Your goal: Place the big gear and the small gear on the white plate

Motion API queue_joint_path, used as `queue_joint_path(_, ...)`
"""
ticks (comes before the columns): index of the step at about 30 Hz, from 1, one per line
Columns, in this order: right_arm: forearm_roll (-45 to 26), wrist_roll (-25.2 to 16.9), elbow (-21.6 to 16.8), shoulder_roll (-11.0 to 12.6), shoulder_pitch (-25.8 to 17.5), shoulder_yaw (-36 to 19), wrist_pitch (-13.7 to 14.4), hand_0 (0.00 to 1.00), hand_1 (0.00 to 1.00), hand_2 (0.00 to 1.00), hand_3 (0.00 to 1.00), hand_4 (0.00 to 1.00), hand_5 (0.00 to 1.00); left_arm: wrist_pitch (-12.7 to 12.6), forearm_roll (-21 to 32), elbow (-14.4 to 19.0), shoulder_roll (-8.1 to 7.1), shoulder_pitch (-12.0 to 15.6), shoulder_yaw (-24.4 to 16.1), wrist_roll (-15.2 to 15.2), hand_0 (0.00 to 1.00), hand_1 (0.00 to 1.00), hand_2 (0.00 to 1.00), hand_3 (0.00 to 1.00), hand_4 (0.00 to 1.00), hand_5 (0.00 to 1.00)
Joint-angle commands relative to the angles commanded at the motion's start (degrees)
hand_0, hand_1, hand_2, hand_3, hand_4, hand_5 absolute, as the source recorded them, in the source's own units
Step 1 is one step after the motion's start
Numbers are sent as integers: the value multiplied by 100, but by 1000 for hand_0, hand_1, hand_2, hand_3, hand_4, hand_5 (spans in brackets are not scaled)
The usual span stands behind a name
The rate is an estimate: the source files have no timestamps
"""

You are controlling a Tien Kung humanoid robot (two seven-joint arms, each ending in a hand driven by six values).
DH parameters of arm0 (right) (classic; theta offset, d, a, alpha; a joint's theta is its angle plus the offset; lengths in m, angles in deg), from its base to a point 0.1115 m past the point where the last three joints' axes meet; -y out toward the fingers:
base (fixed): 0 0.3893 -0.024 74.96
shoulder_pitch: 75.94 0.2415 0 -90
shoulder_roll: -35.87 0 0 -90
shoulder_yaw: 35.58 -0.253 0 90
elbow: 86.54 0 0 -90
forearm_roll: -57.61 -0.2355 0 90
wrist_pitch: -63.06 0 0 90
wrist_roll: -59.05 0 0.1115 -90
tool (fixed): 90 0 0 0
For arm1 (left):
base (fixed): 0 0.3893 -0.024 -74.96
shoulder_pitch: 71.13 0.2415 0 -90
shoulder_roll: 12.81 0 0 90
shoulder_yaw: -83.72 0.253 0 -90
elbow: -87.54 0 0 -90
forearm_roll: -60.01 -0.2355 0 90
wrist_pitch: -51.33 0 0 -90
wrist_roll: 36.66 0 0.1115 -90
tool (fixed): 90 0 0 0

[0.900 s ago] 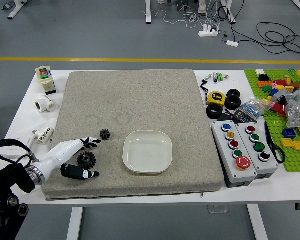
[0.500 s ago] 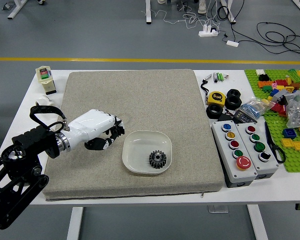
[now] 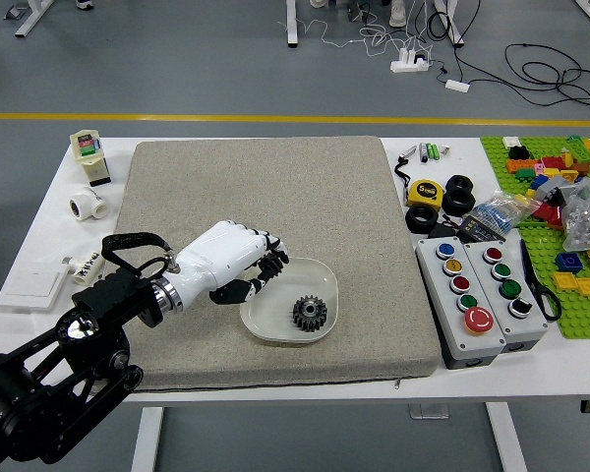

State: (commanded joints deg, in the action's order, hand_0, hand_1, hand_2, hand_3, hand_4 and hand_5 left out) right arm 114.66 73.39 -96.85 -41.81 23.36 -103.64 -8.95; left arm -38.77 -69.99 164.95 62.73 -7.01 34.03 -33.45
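The left hand [image 3: 258, 278] reaches in from the left, over the upper left rim of the white plate [image 3: 265, 321]. Its fingers are curled together and look shut on the small gear, which the fingers and palm hide almost entirely. On the plate, right of its centre, lies the big gear [image 3: 310, 313], dark and toothed, apart from the fingers. The right hand is out of view.
The plate stands on a grey-beige mat [image 3: 374, 236]. Along the left are a white box [image 3: 34, 285] and white pipe fittings [image 3: 88, 205]. To the right are button boxes [image 3: 462, 305], a yellow tape measure [image 3: 426, 193] and a green brick board [image 3: 585, 317].
The big gear, earlier on the mat between the spread fingers, is now on the plate. The hand has since closed around the small gear's spot and shifted right to the plate's rim.
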Motion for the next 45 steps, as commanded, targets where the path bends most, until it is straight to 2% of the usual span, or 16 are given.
queue_joint_path(3,4,-1,0,1,-9,0,0,604,611,701,551,755,658,17,0,-75,9,-2,46,-8,406,591,703,779,933,22)
queue_joint_path(4,1,-2,0,3,-11,7,-1,607,611,701,551,756,657,29,0,-85,10,3,54,-15,474,654,791,812,998,105)
queue_joint_path(8,7,-2,0,0,-25,3,-1,607,611,701,551,756,657,-29,0,-71,2,13,70,-36,474,654,791,812,998,105)
queue_joint_path(9,5,-2,0,-1,-28,6,0,607,611,701,551,756,657,-60,0,-60,3,19,55,-52,474,654,791,812,998,105)
queue_joint_path(10,6,-1,0,-2,-30,5,1,604,611,701,552,757,656,-89,0,-51,3,22,38,-61,511,706,886,856,998,99)
queue_joint_path(17,26,6,0,-9,-51,-1,5,604,612,699,552,757,656,-461,0,-38,7,82,-225,-185,549,724,900,860,998,128)
queue_joint_path(21,22,6,0,-12,-64,1,8,604,612,699,552,757,656,-676,0,-65,43,167,-510,-263,549,724,900,860,998,128)
queue_joint_path(22,26,6,0,-13,-69,1,8,605,611,700,552,757,656,-762,0,-91,67,206,-640,-300,616,764,915,863,998,134)
queue_joint_path(27,25,2,0,-11,-78,7,5,605,611,700,552,757,656,-925,0,-198,170,351,-1101,-393,616,764,915,863,998,134)
queue_joint_path(28,25,2,0,-11,-79,7,5,605,611,700,553,757,656,-929,0,-201,173,355,-1116,-395,706,826,976,885,984,164)
queue_joint_path(33,-5,-7,0,-9,-74,18,5,605,611,700,553,757,656,-1586,0,-477,440,755,-1997,-385,706,826,976,885,984,164)
queue_joint_path(34,-9,-8,0,-9,-74,19,5,605,610,700,552,758,656,-1682,0,-495,459,784,-2089,-367,727,834,984,875,918,243)
queue_joint_path(36,-3,-8,0,-7,-67,17,2,605,610,700,552,758,656,-1833,0,-537,519,874,-2301,-237,727,834,984,875,918,243)
queue_joint_path(39,21,-6,0,-7,-62,-2,-2,605,610,700,552,758,656,-1931,450,-552,612,1023,-2570,-18,727,834,984,875,918,243)
queue_joint_path(40,25,-5,0,-7,-62,-5,-3,604,611,700,553,758,656,-1935,710,-551,626,1046,-2612,17,703,785,889,817,835,377)
queue_joint_path(45,18,-4,0,-10,-60,-6,2,604,611,700,553,758,656,-1781,1898,-471,742,1282,-2704,273,703,785,889,817,835,377)
